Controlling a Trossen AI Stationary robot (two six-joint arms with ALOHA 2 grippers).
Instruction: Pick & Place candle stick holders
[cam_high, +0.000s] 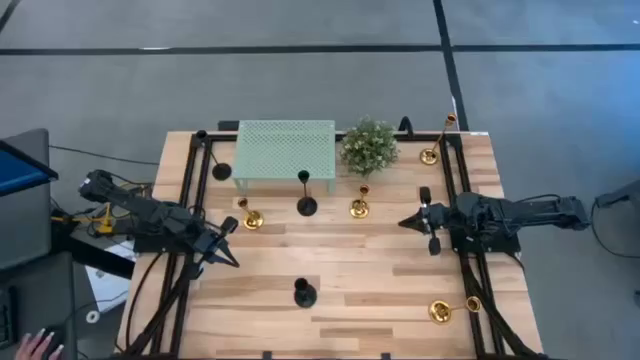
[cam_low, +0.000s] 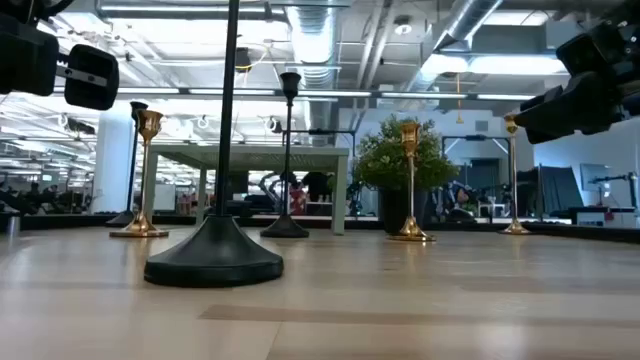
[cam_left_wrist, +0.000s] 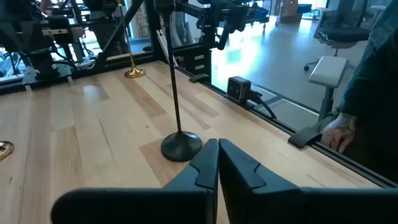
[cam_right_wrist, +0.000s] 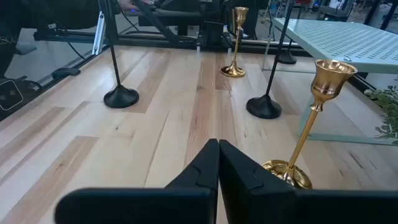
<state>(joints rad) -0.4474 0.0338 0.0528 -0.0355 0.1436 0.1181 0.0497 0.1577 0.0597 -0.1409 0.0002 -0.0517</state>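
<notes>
left gripper jaws clenched on nothing; just ahead of them stands a black candle stick holder on the wooden surface. right gripper jaws likewise clenched and empty, a gold holder just beside them, others farther off. likely rigid, top-heavy, slippery metal: grasp the thin stem low.

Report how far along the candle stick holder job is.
Done: nothing looks gathered; the holders stand scattered, like the black holder near the front edge and a gold holder front right.
In hand: nothing. The left gripper and the right gripper are shut and empty, above the table.
Left: apparently every pick and place.
</notes>
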